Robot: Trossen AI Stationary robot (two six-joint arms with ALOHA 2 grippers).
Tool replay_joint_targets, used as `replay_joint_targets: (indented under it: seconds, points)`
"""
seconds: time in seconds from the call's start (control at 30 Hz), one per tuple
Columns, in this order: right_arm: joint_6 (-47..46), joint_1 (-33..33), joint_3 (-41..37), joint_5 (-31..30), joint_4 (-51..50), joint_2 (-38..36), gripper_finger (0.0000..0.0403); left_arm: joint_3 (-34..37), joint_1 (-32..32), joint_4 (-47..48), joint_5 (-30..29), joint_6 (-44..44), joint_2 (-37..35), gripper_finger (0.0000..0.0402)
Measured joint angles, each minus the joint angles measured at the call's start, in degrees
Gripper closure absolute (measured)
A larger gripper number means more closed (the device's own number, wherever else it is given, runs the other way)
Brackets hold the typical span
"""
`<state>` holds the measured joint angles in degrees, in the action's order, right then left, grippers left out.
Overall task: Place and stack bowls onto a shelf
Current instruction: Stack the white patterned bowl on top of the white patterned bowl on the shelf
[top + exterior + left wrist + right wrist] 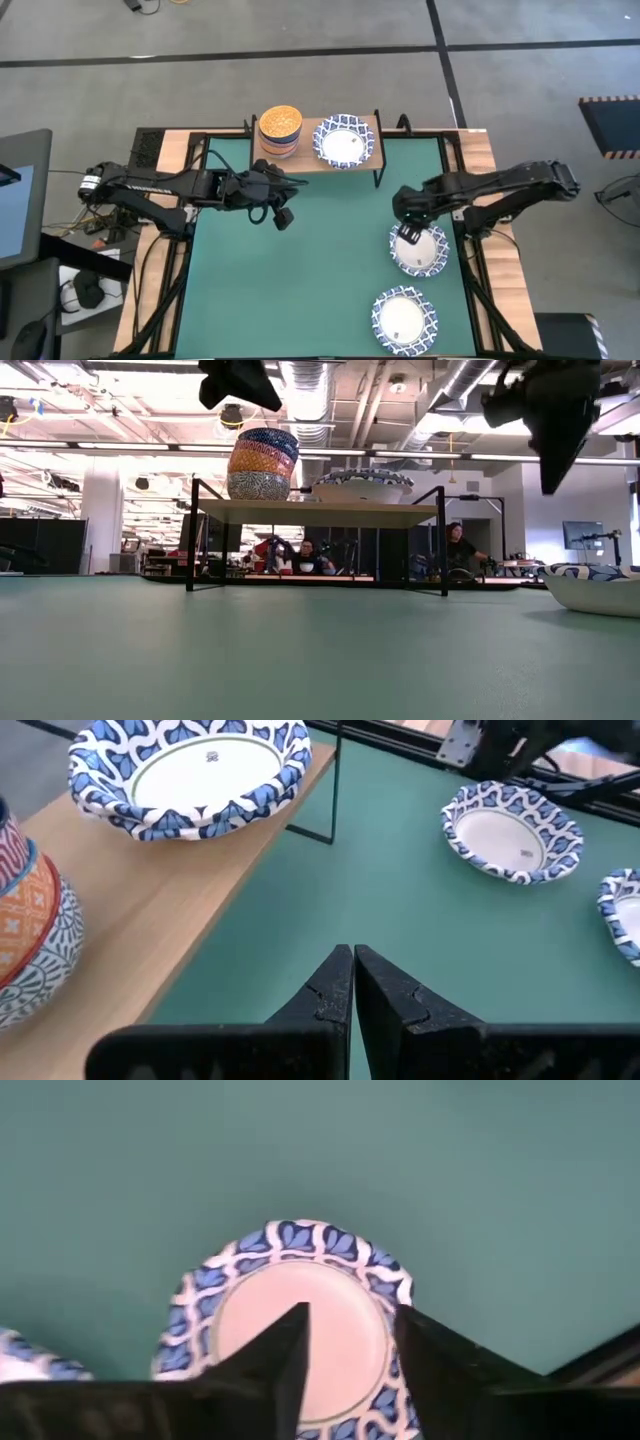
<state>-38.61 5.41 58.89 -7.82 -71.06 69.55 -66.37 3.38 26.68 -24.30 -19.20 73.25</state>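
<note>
1. Shelf (310, 160) sits at the 12 o'clock edge of the green worktop (300, 290): wooden plank top, thin black legs.
2. Stack of small bowls (279, 131) on the shelf's left part, orange one on top; in the low view the stack (262, 463) shows patterned and coloured bands.
3. White bowl with blue lattice rim (344, 141) on the shelf, just beside the stack at its 3 o'clock.
4. Two more lattice bowls on the worktop: one (422, 255) at about 4 o'clock from the worktop centre, another (404, 320) near the 5 o'clock edge, well apart from the shelf.
5. Right claw (408, 232) hangs over the nearer worktop bowl's rim at its 10 o'clock; fingers apart, bowl (300, 1330) seen between them in the right wrist view, no contact visible.
6. Left claw (353, 982) fingers together, holding nothing, raised above the worktop at 6 o'clock of the small-bowl stack.
7. People seated in the room beyond, seen under the shelf in the low view.
</note>
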Motion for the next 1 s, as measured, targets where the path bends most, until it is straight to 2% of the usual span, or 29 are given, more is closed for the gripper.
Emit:
replay_joint_targets:
  seconds: [0.13,0.2,0.47,0.57,0.63,0.87,0.9,1.0]
  points:
    - [3.76,-2.07,-5.37,2.84,5.11,1.69,0.0171,0.0,0.48,-0.22,0.14,-1.1,-0.02,0.0401]
    - [5.36,-3.37,-8.78,4.71,6.68,2.53,0.0155,0.0,1.03,-0.15,0.61,-1.44,-0.02,0.0401]
    - [7.62,-7.3,-19.5,4.92,14.22,2.81,0.0159,0.0,3.1,-0.08,0.64,-3.87,-0.02,0.0401]
    - [7.42,-8.42,-21.07,4.68,14.63,2.79,0.0185,0.0,3.1,-0.12,0.64,-4.14,-0.02,0.0401]
    - [6.11,-8.78,-21.16,4.0,14.62,2.81,0.0216,0.0,3.1,-0.2,0.61,-4.48,-0.02,0.0401]
    - [4.75,-7.36,-21.14,5.21,14.96,2.29,0.037,0.02,3.1,-0.34,0.61,-4.19,-0.02,0.0401]
    - [4.26,-6.97,-21.07,5.68,15.1,2.24,0.0381,0.02,3.06,-0.48,0.58,-4.09,-0.02,0.0401]
    - [1.12,-5.21,-20.78,6.26,14.46,2.26,0.0379,0.02,3.02,-0.63,0.57,-4.0,-0.02,0.0401]
